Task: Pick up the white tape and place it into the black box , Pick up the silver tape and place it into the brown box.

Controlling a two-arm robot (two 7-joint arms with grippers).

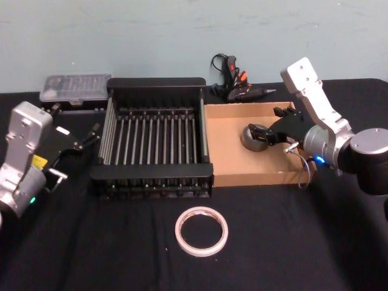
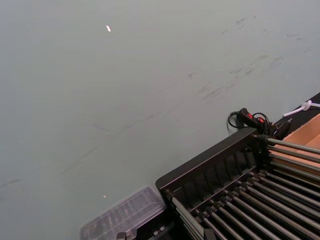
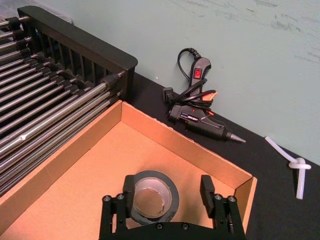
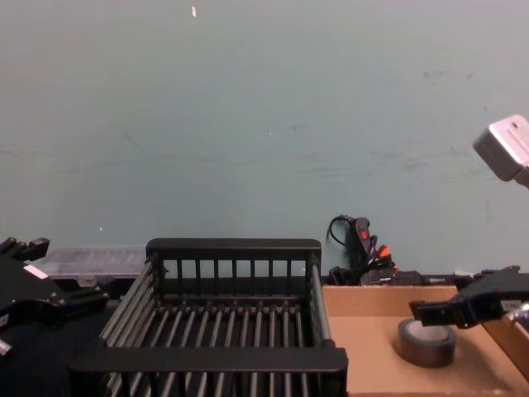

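Scuffed pale green wall (image 4: 248,107) behind

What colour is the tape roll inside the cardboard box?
Dark grey-silver tape with a pale core; right wrist view.

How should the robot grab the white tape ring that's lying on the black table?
The white tape lies flat on the table, hole facing up, nothing beside it. Best guess: come straight down from above and pinch one side of the ring, one finger inside the hole and one outside the rim. The left end effector, open beside the black box, is free; the right end effector is over the silver tape.
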